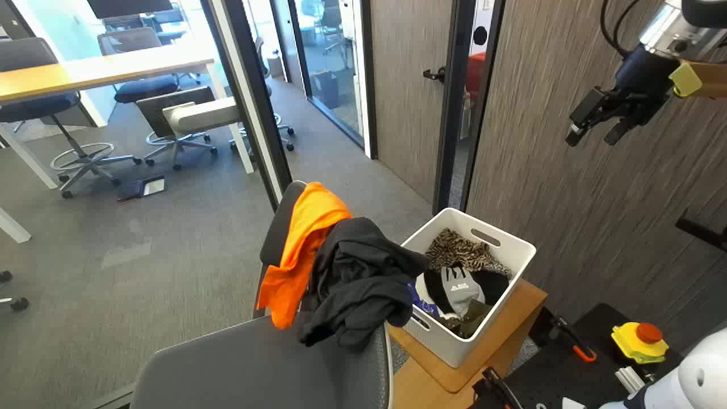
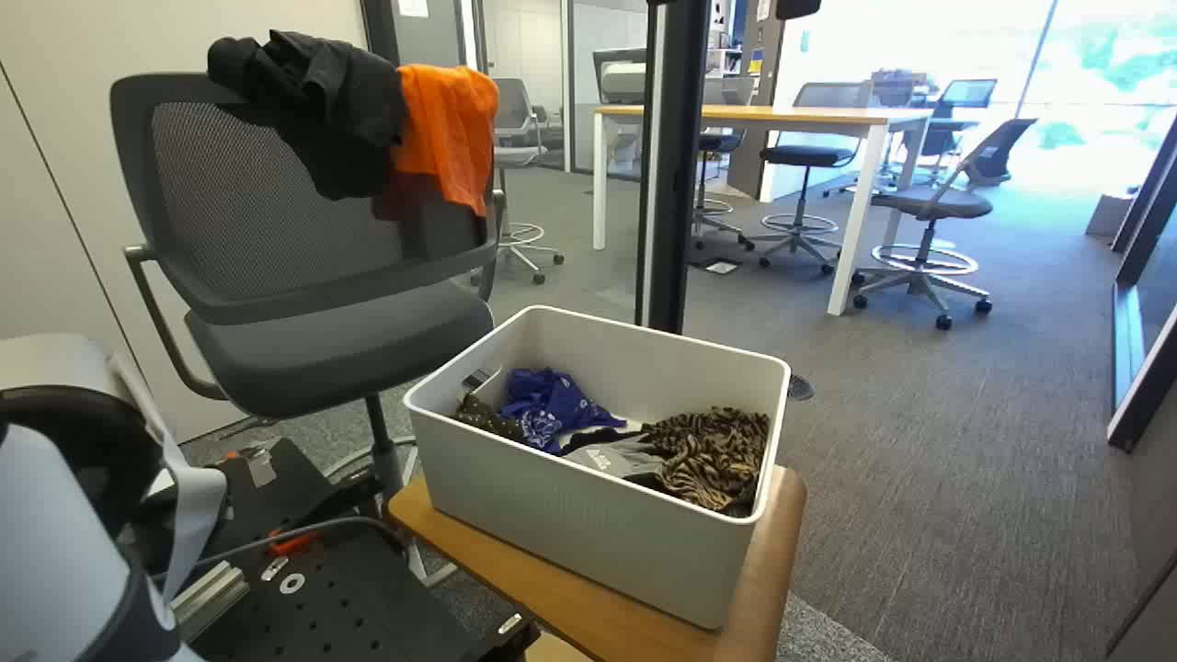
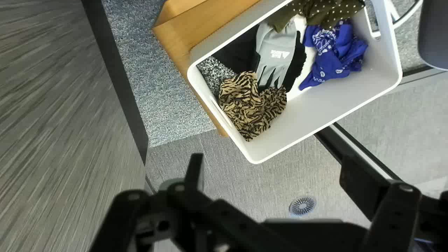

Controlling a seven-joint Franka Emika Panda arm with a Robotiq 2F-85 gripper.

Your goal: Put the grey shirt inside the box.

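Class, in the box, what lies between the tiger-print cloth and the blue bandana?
In the wrist view, a grey glove and a fuzzy black item, then a strip of white, lie between them inside the box.

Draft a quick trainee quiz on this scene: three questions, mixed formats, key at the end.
1. Multiple choice. What colour is the cloth hanging beside the dark garment on the chair back?
A) blue
B) orange
C) white

2. True or false. The gripper stands open and holds nothing.

3. Fill in the blank. In the wrist view, the grey glove inside the box carries a logo printed in ____.

Key: 1. B; 2. True; 3. white
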